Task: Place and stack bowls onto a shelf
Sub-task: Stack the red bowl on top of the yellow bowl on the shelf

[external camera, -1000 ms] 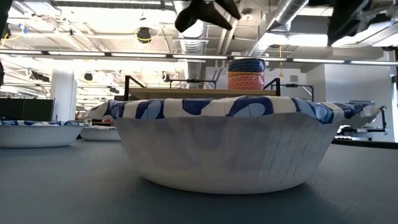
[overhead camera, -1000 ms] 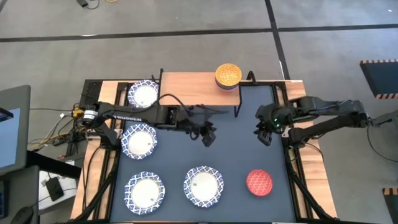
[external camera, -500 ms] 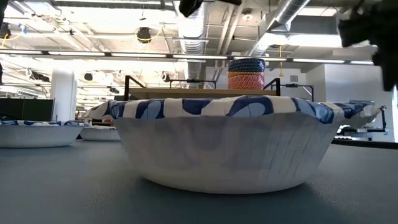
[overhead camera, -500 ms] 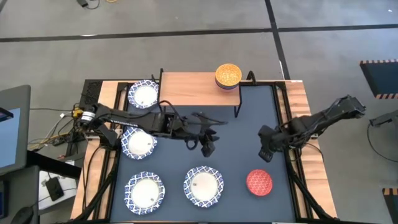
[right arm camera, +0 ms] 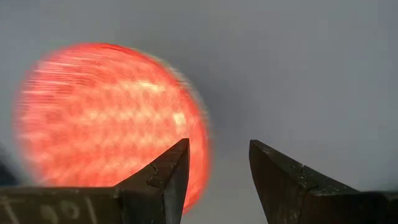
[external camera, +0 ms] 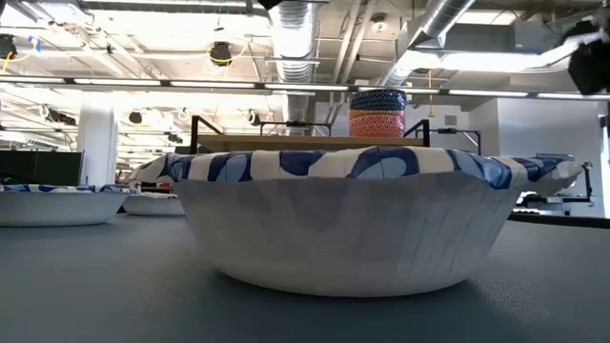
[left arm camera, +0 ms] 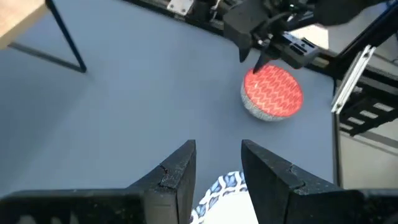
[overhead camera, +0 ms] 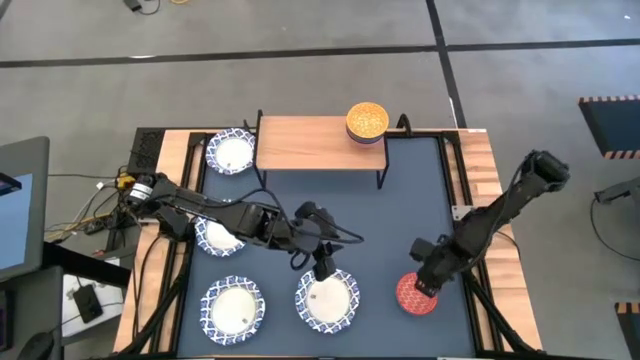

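Table: dark-blue top (overhead camera: 400,210) on a wood frame, grey floor around it; ceiling pipes and lights show beyond in the low view.
Shelf: one light-wood board (overhead camera: 300,142) on thin black legs, at the far edge of the table.
White bowls: four counted, each with a blue patterned rim. One far left beside the shelf (overhead camera: 231,153), one left of centre (overhead camera: 214,236) partly under the left arm, one near left (overhead camera: 232,309), one near centre (overhead camera: 327,298).
Stack: one pile of small bowls (overhead camera: 366,124) on the right end of the shelf, yellow on top; in the low view a red patterned one sits under a dark-blue one.
Red bowl: one (overhead camera: 416,294), right side up, zigzag pattern, near right on the table, well apart from the shelf.
Left gripper: (overhead camera: 322,267) over the far rim of the near-centre white bowl; fingers (left arm camera: 177,171) apart, grasping nothing.
Right gripper: (overhead camera: 424,280) above the far edge of the red bowl; fingers (right arm camera: 168,171) part open, one over the bowl, one beyond its edge, not clasping it.
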